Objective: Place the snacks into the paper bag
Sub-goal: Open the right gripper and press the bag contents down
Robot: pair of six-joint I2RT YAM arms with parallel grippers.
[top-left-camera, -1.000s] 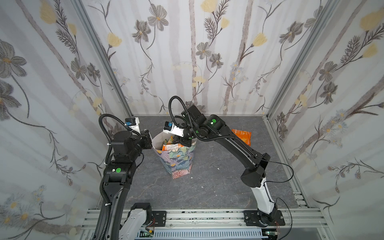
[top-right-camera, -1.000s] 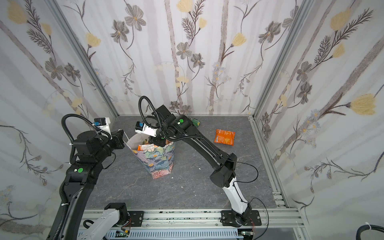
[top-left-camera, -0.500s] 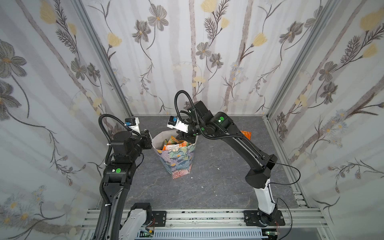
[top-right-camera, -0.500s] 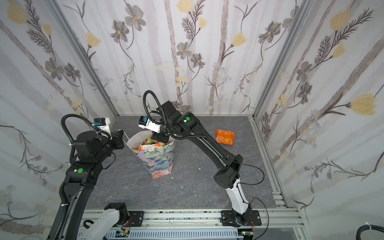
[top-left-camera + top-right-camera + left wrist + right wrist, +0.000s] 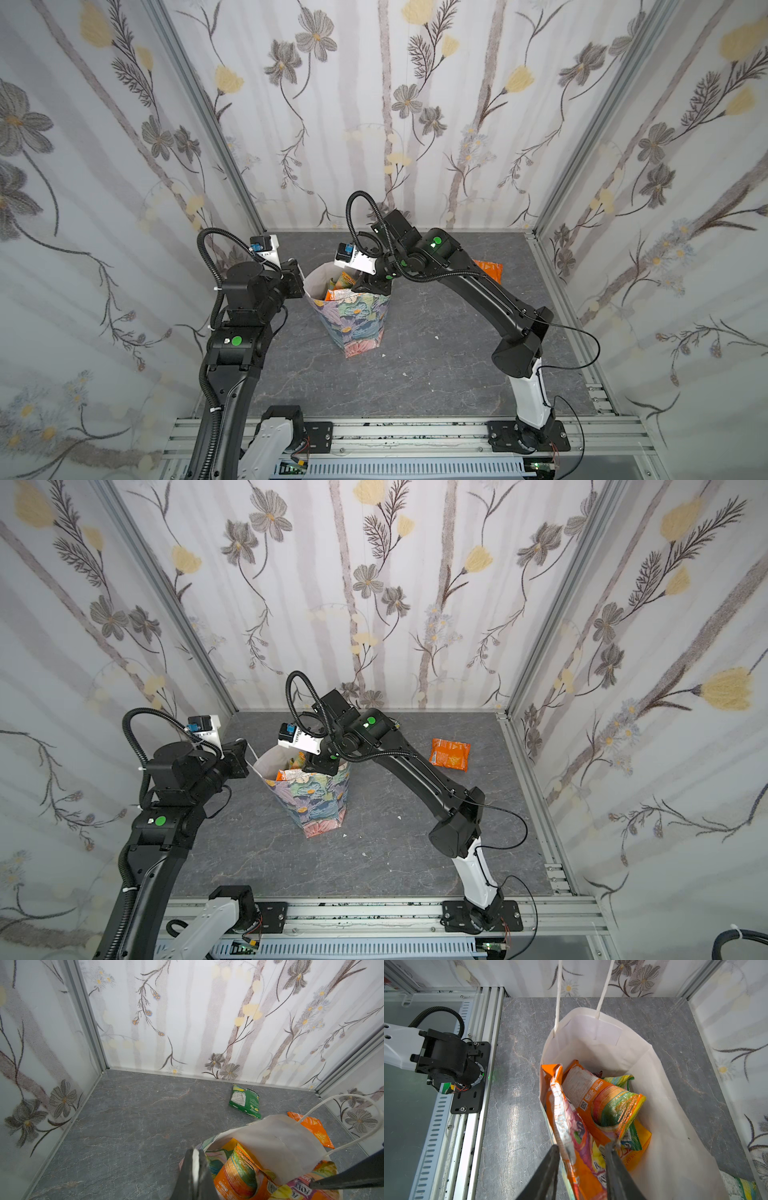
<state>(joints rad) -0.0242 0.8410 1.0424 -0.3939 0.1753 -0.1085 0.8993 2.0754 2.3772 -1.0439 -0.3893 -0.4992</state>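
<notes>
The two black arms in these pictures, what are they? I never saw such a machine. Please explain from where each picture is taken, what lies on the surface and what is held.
They are two robot arms, left and right, fixed to a rail, each ending in a pincer. Two pictures look down on the whole scene; the other two come from cameras on the wrists. The left pincer is shut on the white cord handle of a flowered paper bag, which stands on the gray table. The right pincer hangs over the bag's mouth with its jaws apart and seems to hold nothing. Several snack packets lie inside the bag. Outside it, an orange packet and a green packet lie on the table toward the back wall.
</notes>
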